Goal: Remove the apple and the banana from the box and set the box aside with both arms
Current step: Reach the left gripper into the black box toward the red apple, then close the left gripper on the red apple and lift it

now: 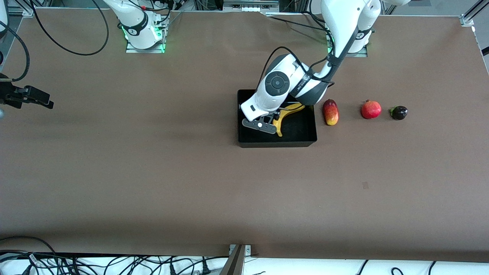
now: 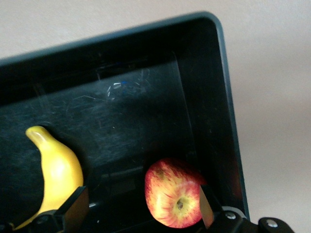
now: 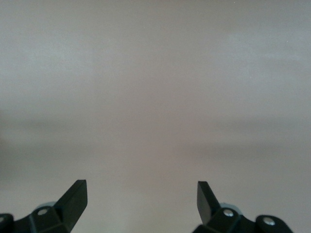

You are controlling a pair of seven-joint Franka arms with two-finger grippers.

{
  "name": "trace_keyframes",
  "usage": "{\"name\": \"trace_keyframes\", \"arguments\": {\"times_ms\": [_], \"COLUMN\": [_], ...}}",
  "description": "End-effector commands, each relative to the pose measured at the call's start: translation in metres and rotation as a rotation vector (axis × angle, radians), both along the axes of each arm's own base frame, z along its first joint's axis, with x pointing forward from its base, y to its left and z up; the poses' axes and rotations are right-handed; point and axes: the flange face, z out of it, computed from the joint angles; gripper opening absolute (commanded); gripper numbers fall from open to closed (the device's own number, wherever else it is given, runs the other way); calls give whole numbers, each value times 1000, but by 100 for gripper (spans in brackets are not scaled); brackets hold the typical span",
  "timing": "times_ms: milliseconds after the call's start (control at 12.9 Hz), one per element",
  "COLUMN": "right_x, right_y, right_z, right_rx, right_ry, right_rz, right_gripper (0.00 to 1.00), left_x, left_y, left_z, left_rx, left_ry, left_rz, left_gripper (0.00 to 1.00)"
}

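The black box [image 1: 277,144] sits mid-table, toward the left arm's end. The yellow banana [image 1: 289,112] lies in it, partly covered by the left arm. In the left wrist view the banana [image 2: 54,175] and the red-and-yellow apple [image 2: 174,198] both rest on the floor of the box [image 2: 146,53]. My left gripper [image 1: 272,119] hangs low over the box and is open [image 2: 141,206]; the apple lies between its fingers, close to one finger [image 2: 206,208], and is not gripped. The front view hides the apple under the arm. My right gripper [image 1: 27,97] waits open [image 3: 141,200] over bare table at the right arm's end.
Three fruits lie in a row beside the box toward the left arm's end: an oblong red-yellow fruit [image 1: 330,112], a round red crowned fruit [image 1: 371,109] and a small dark purple fruit [image 1: 399,112]. Cables run along the table edge nearest the front camera.
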Motion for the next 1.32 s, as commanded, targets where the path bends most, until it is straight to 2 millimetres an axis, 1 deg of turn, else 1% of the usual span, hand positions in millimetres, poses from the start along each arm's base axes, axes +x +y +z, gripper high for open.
{"name": "trace_keyframes", "arguments": {"times_ms": [0,77,232,310,542,620,775,1085,1162,1240], "right_x": [2,2,1,2,2,2,2,5,5,6], "right_y": [-1,-1,-2,-1,-1,-1,0,-4,-4,-4], "right_z": [3,3,3,3,2,3,4,1,1,0], "right_rx": [17,15,17,17,17,17,16,16,15,16], "right_ry": [1,1,2,1,2,1,-4,-7,-11,-12], "right_rz": [-3,-3,-5,-6,-5,-5,-5,-9,-9,-11], "right_gripper": [100,100,100,100,100,100,100,100,100,100], "left_x": [-7,-12,-18,-25,-29,-34,-37,-37,-36,-37], "left_y": [-12,-17,-20,-24,-22,-22,-20,-20,-19,-19], "left_z": [-6,-15,-34,-39,-46,-50,-59,-64,-66,-69], "left_rx": [-11,-12,-18,-17,-7,-1,6,1,5,20], "left_ry": [13,14,6,12,21,26,27,20,18,6], "left_rz": [-9,-16,-25,-37,-51,-61,-64,-61,-64,-88], "left_gripper": [100,100,100,100,100,100,100,100,77,50]}}
